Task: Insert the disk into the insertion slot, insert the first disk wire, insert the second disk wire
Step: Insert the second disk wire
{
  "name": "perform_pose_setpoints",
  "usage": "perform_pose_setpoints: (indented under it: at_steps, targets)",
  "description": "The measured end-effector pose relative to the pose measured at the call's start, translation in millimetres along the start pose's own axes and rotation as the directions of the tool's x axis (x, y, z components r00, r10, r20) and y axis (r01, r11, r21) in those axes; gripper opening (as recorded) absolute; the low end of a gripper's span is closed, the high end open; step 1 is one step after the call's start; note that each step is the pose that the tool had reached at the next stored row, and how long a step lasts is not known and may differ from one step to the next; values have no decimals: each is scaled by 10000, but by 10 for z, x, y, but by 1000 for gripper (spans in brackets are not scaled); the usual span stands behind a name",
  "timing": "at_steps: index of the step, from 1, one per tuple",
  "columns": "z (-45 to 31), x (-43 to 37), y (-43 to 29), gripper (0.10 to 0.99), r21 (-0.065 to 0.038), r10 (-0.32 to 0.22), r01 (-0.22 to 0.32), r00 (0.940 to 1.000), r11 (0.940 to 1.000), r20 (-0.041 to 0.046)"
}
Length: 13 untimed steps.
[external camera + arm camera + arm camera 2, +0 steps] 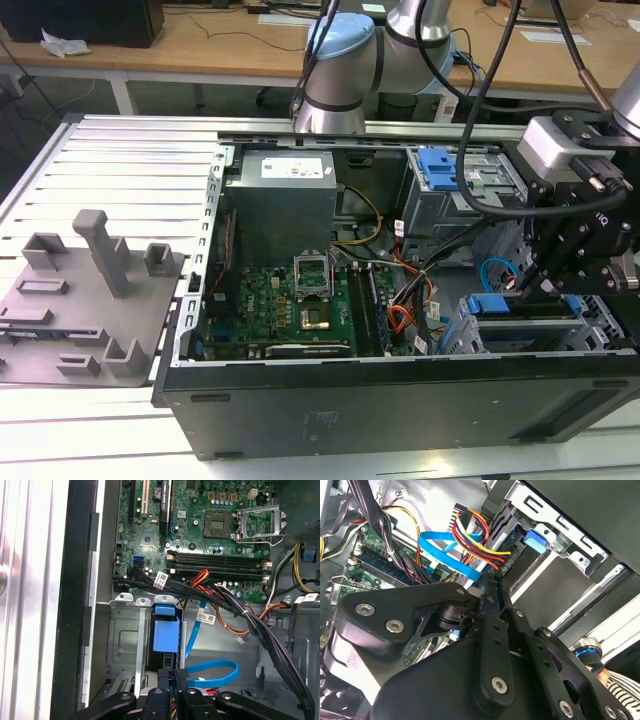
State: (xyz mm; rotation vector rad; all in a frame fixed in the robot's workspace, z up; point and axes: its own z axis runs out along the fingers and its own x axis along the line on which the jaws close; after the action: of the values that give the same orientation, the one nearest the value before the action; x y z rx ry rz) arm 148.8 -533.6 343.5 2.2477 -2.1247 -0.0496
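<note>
Inside the open computer case (400, 400), at the exterior view's right: 1 gripper (535, 282), fingers (181, 680) pressed close together on a small dark plug, low over the drive bay (122, 645). 1 disk (166, 636) in blue carrier, seated in that bay. 1 light-blue cable (212, 672), looped just beside the fingers. 1 orange and red wire bundle (479, 542) near the bay. 1 green motherboard (290, 305).
</note>
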Motion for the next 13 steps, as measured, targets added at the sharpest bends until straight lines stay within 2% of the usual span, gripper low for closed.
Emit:
perform_pose_setpoints:
  at_steps: [3, 7, 13]
  targets:
    - [14, 0, -3, 161, 3, -3, 3, 10000, 10000, 45]
    - [34, 37, -2, 161, 3, -3, 3, 10000, 10000, 48]
    - [74, 38, -4, 176, 3, -3, 3, 10000, 10000, 59]
